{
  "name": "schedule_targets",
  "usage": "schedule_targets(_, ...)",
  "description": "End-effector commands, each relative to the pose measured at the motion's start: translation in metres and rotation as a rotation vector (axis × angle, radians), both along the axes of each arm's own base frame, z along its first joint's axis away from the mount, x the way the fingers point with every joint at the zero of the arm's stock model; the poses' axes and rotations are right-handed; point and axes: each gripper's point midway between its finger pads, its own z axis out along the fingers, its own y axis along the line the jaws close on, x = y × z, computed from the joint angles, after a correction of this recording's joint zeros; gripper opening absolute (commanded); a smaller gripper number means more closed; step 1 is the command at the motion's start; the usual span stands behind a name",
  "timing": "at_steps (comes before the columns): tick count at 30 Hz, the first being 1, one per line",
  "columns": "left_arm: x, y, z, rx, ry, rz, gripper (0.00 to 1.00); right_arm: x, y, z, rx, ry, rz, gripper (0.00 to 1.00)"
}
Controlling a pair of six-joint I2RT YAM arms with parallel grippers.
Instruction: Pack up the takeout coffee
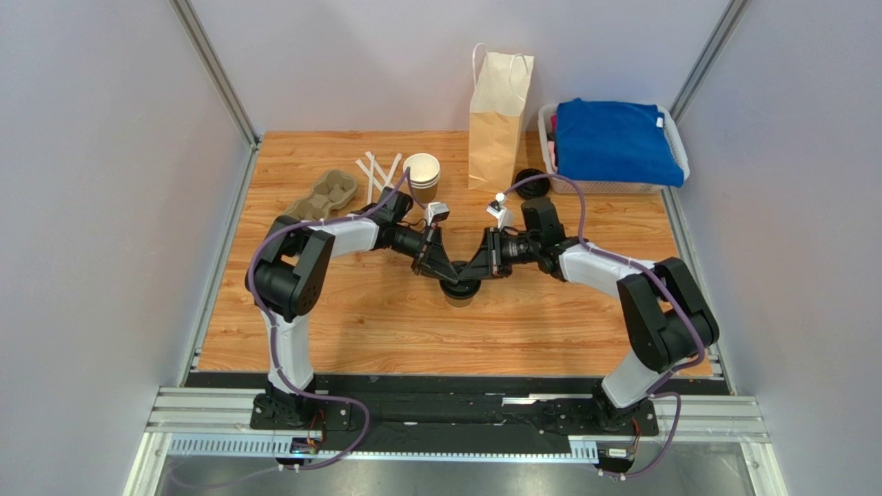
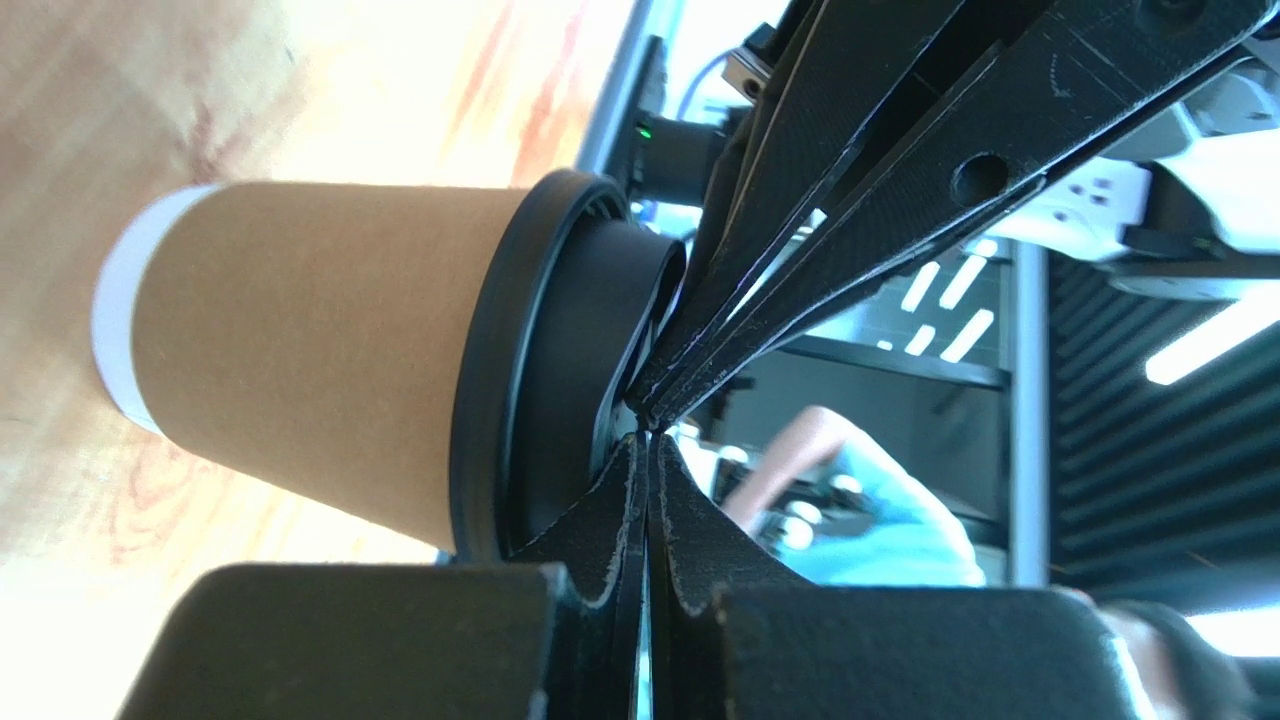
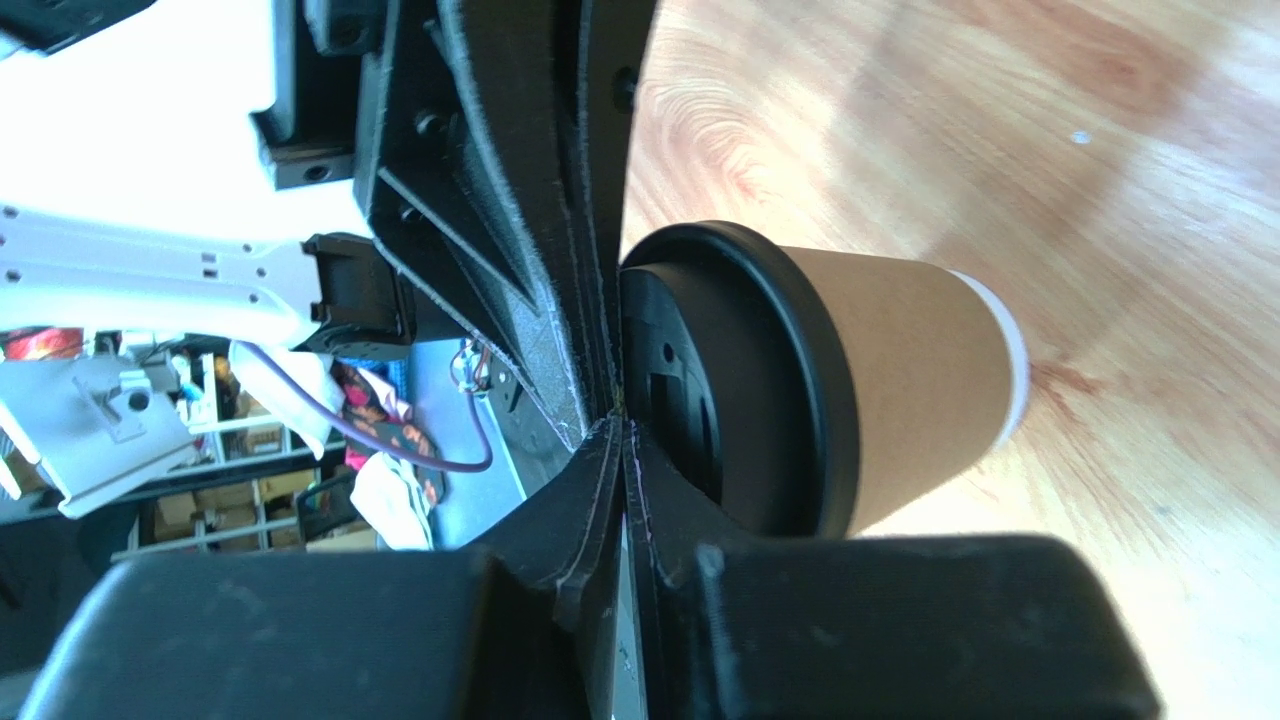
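Takeout coffee [image 1: 460, 297] stands upright on the wooden table [image 1: 352, 331], at its centre, nearer than the paper bag [image 1: 497, 114] and the cup stack [image 1: 422, 176]. I see the left gripper [image 2: 646, 450] with jaws pressed together, nothing between them, tips against the black lid [image 2: 549, 360]. I see the right gripper [image 3: 622, 435] likewise closed and empty, tips meeting the left's on the lid.

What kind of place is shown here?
Probably a robot lab cell staged as a takeaway coffee station: a wooden table fenced by grey panels, with a paper bag, a stack of paper cups and a cardboard cup carrier.
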Motion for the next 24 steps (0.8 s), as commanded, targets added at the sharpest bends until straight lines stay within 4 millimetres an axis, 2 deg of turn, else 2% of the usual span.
schedule_targets(1,0.030,-0.014,-0.012,0.117,-0.270,0.084,0.04,0.002,-0.005,-0.002,-0.074,-0.024,-0.034,0.11)
schedule_targets(3,0.028,-0.018,0.002,0.093,-0.273,0.074,0.06,0.000,-0.001,0.014,-0.042,-0.021,-0.028,0.15)
schedule_targets(7,0.030,-0.020,0.043,0.040,-0.323,0.079,0.19,-0.007,0.004,0.066,0.048,-0.045,-0.009,0.23)
schedule_targets(10,0.024,-0.018,0.071,0.005,-0.364,0.087,0.25,-0.013,0.002,0.101,0.092,-0.080,0.003,0.30)
schedule_targets(13,0.017,-0.008,0.082,0.024,-0.388,0.115,0.27,-0.018,-0.009,0.117,0.099,-0.112,-0.009,0.33)
schedule_targets(14,0.022,0.001,0.078,0.054,-0.382,0.152,0.27,-0.019,-0.013,0.115,0.087,-0.117,-0.018,0.33)
schedule_targets(15,0.021,0.008,0.084,0.060,-0.385,0.180,0.27,-0.021,-0.020,0.107,0.052,-0.123,-0.017,0.33)
schedule_targets(16,0.018,0.016,0.072,0.088,-0.354,0.199,0.27,-0.016,-0.028,0.102,0.025,-0.135,-0.044,0.33)
schedule_targets(18,0.021,0.032,0.065,0.126,-0.351,0.252,0.30,-0.015,-0.040,0.084,-0.029,-0.134,-0.054,0.32)
schedule_targets(19,0.018,0.039,0.054,0.156,-0.353,0.254,0.31,-0.010,-0.047,0.077,-0.057,-0.135,-0.080,0.32)
schedule_targets(24,0.014,0.051,0.023,0.256,-0.336,0.263,0.36,0.004,-0.060,0.047,-0.157,-0.133,-0.132,0.29)
